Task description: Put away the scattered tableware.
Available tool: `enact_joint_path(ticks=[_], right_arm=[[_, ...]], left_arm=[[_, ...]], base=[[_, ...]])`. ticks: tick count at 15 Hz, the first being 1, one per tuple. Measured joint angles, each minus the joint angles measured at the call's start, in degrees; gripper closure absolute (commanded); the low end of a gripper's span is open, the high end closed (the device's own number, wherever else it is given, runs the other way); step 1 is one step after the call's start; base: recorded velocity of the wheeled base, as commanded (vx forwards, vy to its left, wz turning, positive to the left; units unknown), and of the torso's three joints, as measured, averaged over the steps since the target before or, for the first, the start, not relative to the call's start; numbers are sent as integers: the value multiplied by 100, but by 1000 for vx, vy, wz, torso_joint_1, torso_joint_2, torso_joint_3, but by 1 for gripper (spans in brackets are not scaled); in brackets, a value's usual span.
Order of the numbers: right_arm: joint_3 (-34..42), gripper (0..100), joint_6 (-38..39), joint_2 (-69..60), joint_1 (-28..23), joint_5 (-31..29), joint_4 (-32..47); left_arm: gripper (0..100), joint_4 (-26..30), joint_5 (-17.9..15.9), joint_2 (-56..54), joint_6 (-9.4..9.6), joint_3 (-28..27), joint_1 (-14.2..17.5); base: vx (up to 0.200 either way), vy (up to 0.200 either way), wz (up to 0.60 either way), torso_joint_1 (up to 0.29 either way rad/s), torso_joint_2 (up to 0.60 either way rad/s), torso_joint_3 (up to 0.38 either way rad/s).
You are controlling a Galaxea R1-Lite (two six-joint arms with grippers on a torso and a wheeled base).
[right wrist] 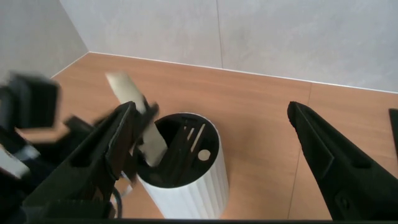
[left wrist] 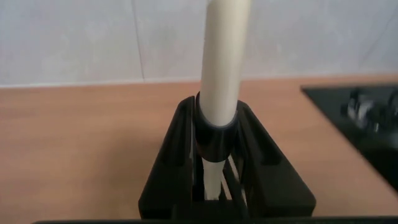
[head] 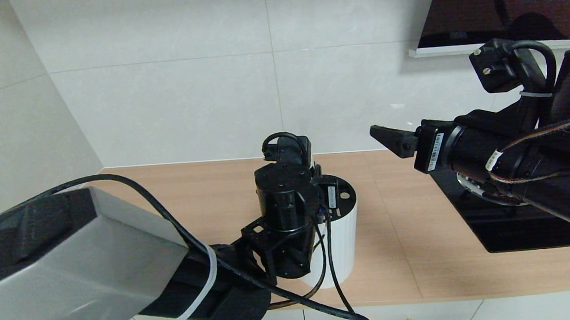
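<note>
Left tool (left wrist: 214, 121): clamped on cream-handled utensil (left wrist: 224, 56), held over the black slotted top of white cylindrical holder (head: 343, 235); lower end at or in a slot, depth unclear.
Right tool (right wrist: 212, 109): jaws wide apart, empty, raised beside the holder, near cooktop (head: 492, 231).
Holder stands on wooden desk (head: 409, 251).
Handling, as judged: align the 1 utensil with 1 slot, lower straight, release only once seated.
</note>
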Motion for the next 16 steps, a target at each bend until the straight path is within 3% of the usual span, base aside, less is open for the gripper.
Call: enact_joint_path(ticks=[8,9,16], right_arm=[[46,0,-15,-9,2,-7,0],[46,0,-28,-11,2,-7,0],[69,0,-35,-12,2,-9,0]], left_arm=[[100,-6,4,88,-11,61,-16],[0,-6,4,88,-13,61,-13],[0,-41,6,77,-22,61,-10]], base=[[0,0,0,0,0,0],[0,0,0,0,0,0],[0,0,0,0,0,0]])
